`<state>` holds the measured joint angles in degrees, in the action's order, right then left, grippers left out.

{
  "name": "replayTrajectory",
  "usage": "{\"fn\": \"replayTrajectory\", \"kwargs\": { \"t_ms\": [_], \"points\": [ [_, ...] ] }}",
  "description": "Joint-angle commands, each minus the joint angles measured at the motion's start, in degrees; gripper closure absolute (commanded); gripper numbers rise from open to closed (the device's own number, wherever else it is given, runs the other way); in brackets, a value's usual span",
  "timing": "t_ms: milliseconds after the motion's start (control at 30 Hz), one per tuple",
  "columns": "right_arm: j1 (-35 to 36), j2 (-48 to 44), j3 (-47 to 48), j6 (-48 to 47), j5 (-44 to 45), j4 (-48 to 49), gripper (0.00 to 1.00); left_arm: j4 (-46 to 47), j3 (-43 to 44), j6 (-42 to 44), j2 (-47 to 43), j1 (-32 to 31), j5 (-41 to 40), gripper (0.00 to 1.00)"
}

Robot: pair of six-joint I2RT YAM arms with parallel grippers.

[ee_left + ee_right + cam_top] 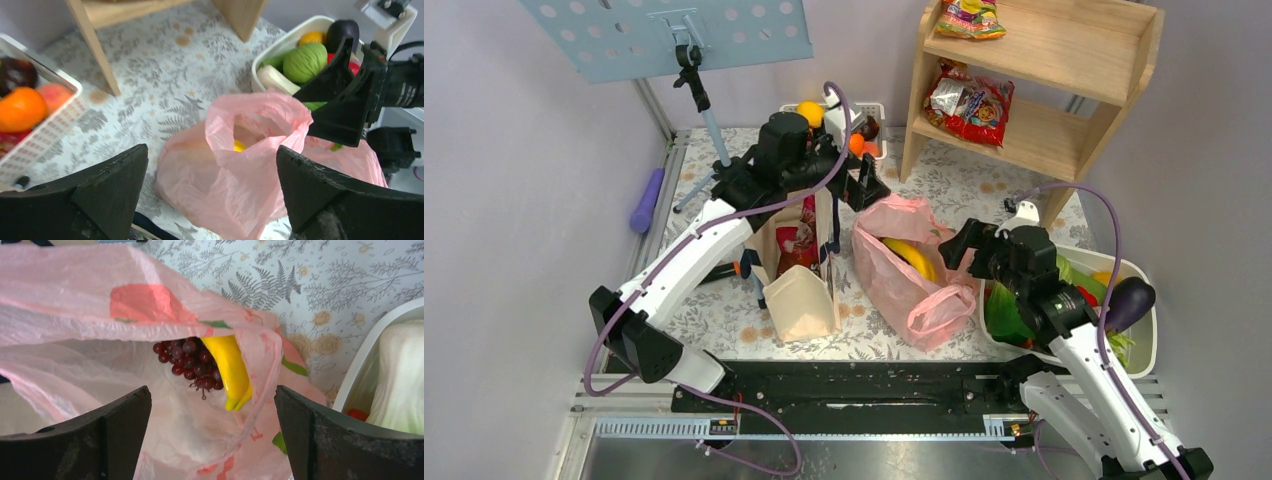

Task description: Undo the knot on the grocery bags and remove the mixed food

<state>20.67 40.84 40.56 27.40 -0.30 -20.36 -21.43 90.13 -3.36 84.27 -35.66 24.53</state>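
Here, stage of task: judged about midway for the one bag in plain sight. Its mouth gapes, no knot shows at its top, and its food is not yet out.
Grocery bag: the thin, crinkly, translucent pink plastic carrier bag lies near the middle of the tabletop, toward the near edge. One loop handle trails loose toward that edge.
Mixed food: a yellow banana and a dark purple bunch of grapes lie just inside the bag's mouth, touching each other.
Left gripper: jaws spread wide and empty. It hovers over the bag's far side and looks down on the mouth.
Right gripper: jaws spread wide and empty. It is level with the mouth on the bag's right side, with the banana and grapes straight ahead between its fingers.
Beige canvas tote with dark handles: stands upright just left of the pink bag. Something red shows within, but whether that is a second pink bag cannot be told.
White plastic tub: sits at the right edge of the tabletop, just beside the bag, and holds green, red and dark purple produce.
Remaining, as a judgement: the banana and grapes have yet to be lifted out. Any further bag would need its own knot undone.
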Motion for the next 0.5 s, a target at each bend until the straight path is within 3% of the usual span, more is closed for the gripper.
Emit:
{"fn": "replayTrajectory", "kwargs": {
  "t_ms": [0,367,467],
  "points": [
    [-0.2,-2.5,1.8,-0.5,-4.2,-3.6,0.01,-1.8,-1.4,-1.4,-2.6,-1.6,3.7,0.01],
    [-0.1,-5.6,2.8,-0.5,-7.0,-7.0,0.02,-1.7,-5.9,-0.9,-8.1,-8.1,3.6,0.01],
    [-0.2,-5.7,4.4,-0.4,-9.3,-7.4,0.04,-3.6,-7.1,2.5,-8.3,-8.9,-2.1,0.01]
  ]
}}
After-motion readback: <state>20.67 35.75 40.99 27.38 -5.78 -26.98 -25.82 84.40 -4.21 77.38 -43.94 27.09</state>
